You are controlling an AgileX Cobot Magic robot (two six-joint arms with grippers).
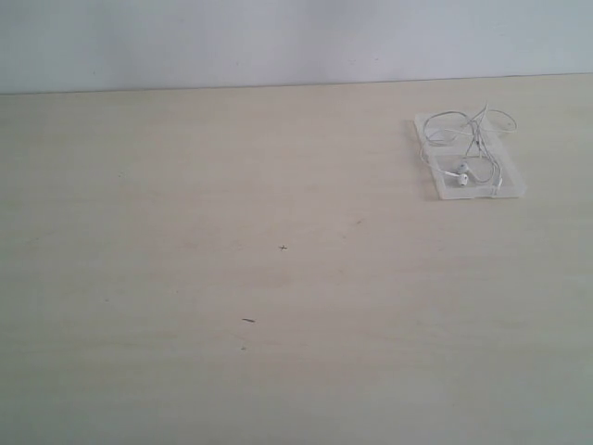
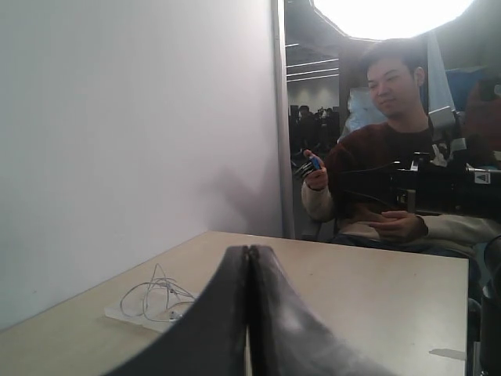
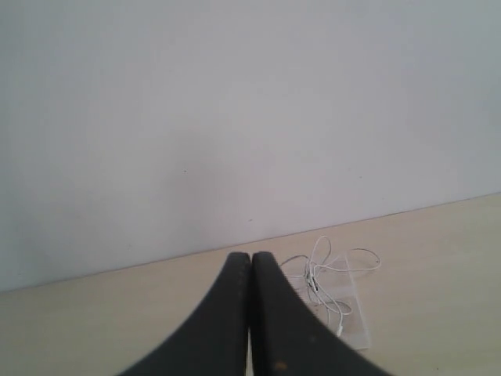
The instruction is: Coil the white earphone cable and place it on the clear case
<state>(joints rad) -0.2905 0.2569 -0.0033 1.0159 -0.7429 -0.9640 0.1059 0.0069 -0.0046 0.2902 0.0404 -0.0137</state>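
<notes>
Thin white earphone cable [image 1: 474, 146] lies in a loose bundle on top of the flat translucent clear case [image 1: 437, 188], at the far right of the pale wood-grain surface [image 1: 278, 278] near the white wall [image 1: 278, 37]. A few loops hang over the case's far edge, and the two white earbuds [image 1: 460, 172] rest on the case. Left end effector [image 2: 248, 251]: black fingers pressed together, holding nothing, well apart from the cable [image 2: 156, 291] and case [image 2: 117, 316]. Right end effector [image 3: 251, 257]: fingers also fully together and empty, well apart from the cable [image 3: 321, 270] and case [image 3: 357, 329]. Neither end effector shows in the exterior view.
</notes>
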